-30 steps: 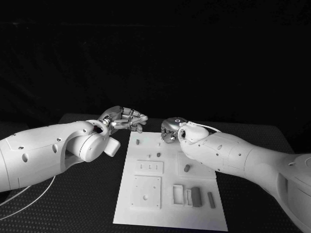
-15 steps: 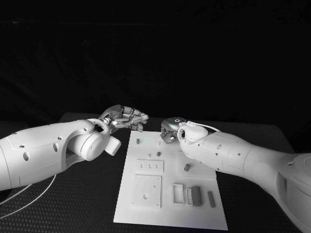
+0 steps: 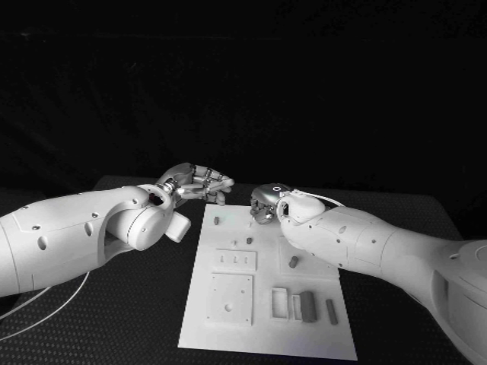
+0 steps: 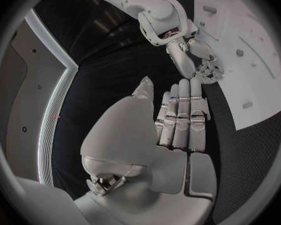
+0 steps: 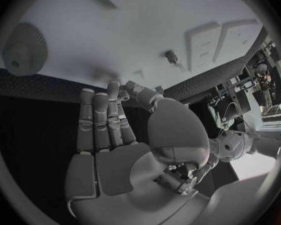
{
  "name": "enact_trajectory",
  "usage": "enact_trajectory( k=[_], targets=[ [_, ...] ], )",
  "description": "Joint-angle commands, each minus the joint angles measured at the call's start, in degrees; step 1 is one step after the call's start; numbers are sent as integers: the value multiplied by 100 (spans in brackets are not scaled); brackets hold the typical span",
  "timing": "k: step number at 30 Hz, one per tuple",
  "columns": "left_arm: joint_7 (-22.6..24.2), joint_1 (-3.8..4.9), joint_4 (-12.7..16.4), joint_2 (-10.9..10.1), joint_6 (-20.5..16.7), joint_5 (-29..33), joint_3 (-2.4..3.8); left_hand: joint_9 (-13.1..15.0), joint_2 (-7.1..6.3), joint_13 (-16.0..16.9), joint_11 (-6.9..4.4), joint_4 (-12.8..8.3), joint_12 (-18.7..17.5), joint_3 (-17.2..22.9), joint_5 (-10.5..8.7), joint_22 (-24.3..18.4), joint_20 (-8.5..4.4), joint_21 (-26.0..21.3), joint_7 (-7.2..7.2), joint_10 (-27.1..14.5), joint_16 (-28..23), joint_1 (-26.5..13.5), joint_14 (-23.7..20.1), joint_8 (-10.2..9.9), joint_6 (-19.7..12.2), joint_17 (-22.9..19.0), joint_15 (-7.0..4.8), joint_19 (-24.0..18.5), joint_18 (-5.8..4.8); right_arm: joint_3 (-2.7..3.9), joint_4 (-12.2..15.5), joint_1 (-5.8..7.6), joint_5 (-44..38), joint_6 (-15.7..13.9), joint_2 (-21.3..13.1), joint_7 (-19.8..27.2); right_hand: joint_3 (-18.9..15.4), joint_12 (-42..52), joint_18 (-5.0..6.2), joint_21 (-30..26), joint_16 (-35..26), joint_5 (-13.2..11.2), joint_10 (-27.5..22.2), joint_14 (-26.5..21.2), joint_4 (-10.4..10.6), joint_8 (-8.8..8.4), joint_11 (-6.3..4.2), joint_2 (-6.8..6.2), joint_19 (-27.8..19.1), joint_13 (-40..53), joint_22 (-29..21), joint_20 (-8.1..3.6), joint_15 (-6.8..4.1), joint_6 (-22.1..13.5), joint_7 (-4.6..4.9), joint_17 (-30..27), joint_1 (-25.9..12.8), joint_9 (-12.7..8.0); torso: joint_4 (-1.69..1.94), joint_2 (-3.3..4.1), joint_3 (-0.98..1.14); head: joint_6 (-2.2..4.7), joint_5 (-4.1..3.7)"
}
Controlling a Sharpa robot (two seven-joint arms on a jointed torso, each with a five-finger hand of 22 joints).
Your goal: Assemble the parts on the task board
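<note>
The white task board (image 3: 265, 293) lies lengthwise in the middle of the table. Small grey parts sit on it: a peg (image 3: 248, 241), a stub (image 3: 293, 262) and dark bars (image 3: 307, 306) near its close end. My left hand (image 3: 198, 185) hovers just off the board's far left corner. Its fingers (image 4: 181, 117) are stretched side by side and its palm is empty. My right hand (image 3: 268, 202) hangs over the board's far end. Its fingers (image 5: 106, 120) are extended, the thumb lies near their tips, and nothing shows between them. The right hand (image 4: 198, 60) reaches the task board's edge (image 4: 253, 60).
Black textured table (image 3: 123, 319) surrounds the board on both sides. Raised white blocks (image 3: 230, 298) stand on the board's left half. Several small parts stand on the board (image 5: 147, 30) beyond my right fingertips.
</note>
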Motion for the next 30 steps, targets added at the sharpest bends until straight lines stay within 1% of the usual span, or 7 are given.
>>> enact_trajectory(
  k=[1, 6, 19, 22, 25, 28, 30],
  targets=[
    [38, 12, 18, 12, -1, -11, 4, 9, -46, 7, 15, -2, -22, -2, 19, 6, -28, -35, 28, 36, -20, -5, 11, -22, -4, 7, 32, 4, 88, -3, 7, -2, 44, -45, 9, 56, -8, 24, 118, -21, 26, 3, -247, -47, 41, -23, 74, -58, -35, -8, 93, -4, 15, -44, -3, -9, -12, -8, -2, -3, 0, 5, 1],
    [39, 16, 16, 12, -3, -11, 4, 10, -45, 8, 15, -2, -24, -2, 19, 6, -28, -37, 28, 37, -22, -5, 12, -22, -4, 8, 32, 5, 88, -3, 1, -2, 56, 29, 13, 53, -11, 28, 118, -25, 35, 3, -254, -52, 54, -42, 81, -65, -38, -18, 94, -3, 20, -85, 9, -23, -3, -15, -4, -2, 1, 10, -4],
    [38, 23, 17, 7, -2, -11, 4, 12, -45, 11, 15, -2, -29, -2, 19, 8, -30, -42, 28, 38, -26, -5, 13, -24, -4, 13, 32, 7, 86, -4, 3, -2, 105, 10, 3, 62, -27, 31, 118, -39, 62, 3, -294, -79, 84, -118, 116, -90, -52, -61, 95, 3, 49, -242, 56, -70, 29, -52, -1, -4, 1, 3, -21],
    [41, 23, 16, 7, -1, -11, 4, 12, -46, 12, 15, -2, -30, -2, 19, 9, -30, -43, 28, 39, -27, -5, 13, -24, -4, 14, 31, 8, 85, -4, 28, -2, 133, -104, -19, 74, -31, 33, 118, -41, 67, 2, -297, -82, 87, -129, 121, -97, -54, -67, 96, 4, 53, -266, 62, -78, 32, -59, 0, -4, 2, 2, -22],
    [47, 23, 8, -2, -4, -11, 4, 12, -46, 12, 15, -2, -32, -2, 19, 9, -30, -44, 28, 38, -28, -5, 13, -25, -4, 15, 31, 8, 85, -4, 89, -1, 246, -255, -82, 116, -41, 41, 118, -45, 79, 2, -301, -89, 92, -175, 126, -136, -57, -81, 96, 7, 60, -359, 68, -95, 42, -84, -4, -6, 2, 13, -23],
    [63, 25, -22, -34, -9, -11, 4, 13, -47, 13, 16, -2, -33, -3, 19, 10, -30, -45, 28, 38, -29, -5, 13, -26, -5, 16, 31, 8, 85, -2, 304, 21, 446, -486, -251, 196, -51, 48, 118, -46, 90, 2, -307, -94, 91, -209, 127, -195, -57, -94, 97, 8, 61, -435, 69, -112, 57, -106, -13, -14, 4, 28, -14],
    [79, 33, -50, -56, -19, -11, 4, 13, -51, 13, 16, -2, -35, -4, 19, 10, -30, -47, 29, 37, -30, -7, 13, -26, -6, 16, 32, 8, 84, 6, 471, 74, 657, -599, -363, 272, -45, 17, 118, -77, 54, 5, -375, -137, 98, -224, 150, -259, -91, -127, 88, 17, 82, -483, 91, -157, 74, -120, -23, -15, 5, 46, -6]
  ],
)
